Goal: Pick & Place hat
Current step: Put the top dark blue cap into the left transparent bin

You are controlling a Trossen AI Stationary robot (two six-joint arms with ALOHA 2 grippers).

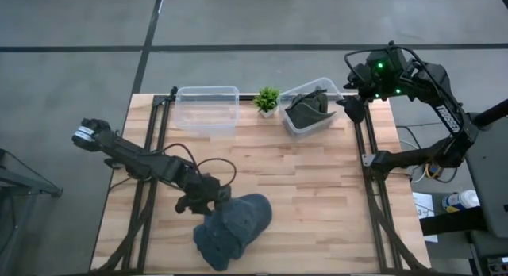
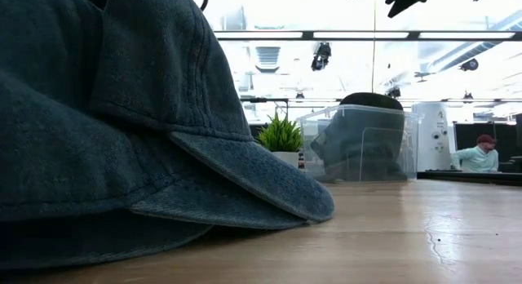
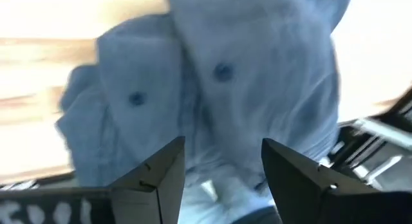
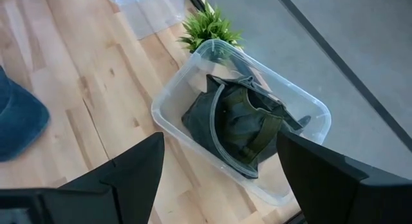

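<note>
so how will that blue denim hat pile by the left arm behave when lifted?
Likely floppy: the blue denim hats lie slumped and creased under the open left tool. Two crown buttons suggest stacked caps, so one may slide off. The brims look stiffer, probably holding shape.

One camera hangs overhead, looking straight down on the whole desk (image 1: 302, 189). Another sits at desk height, pressed close against the blue hats (image 2: 122, 137), facing the room. Each wrist camera peers past its own fingers; overhead and right wrist share the bin (image 4: 257, 108) with the green hat.
</note>
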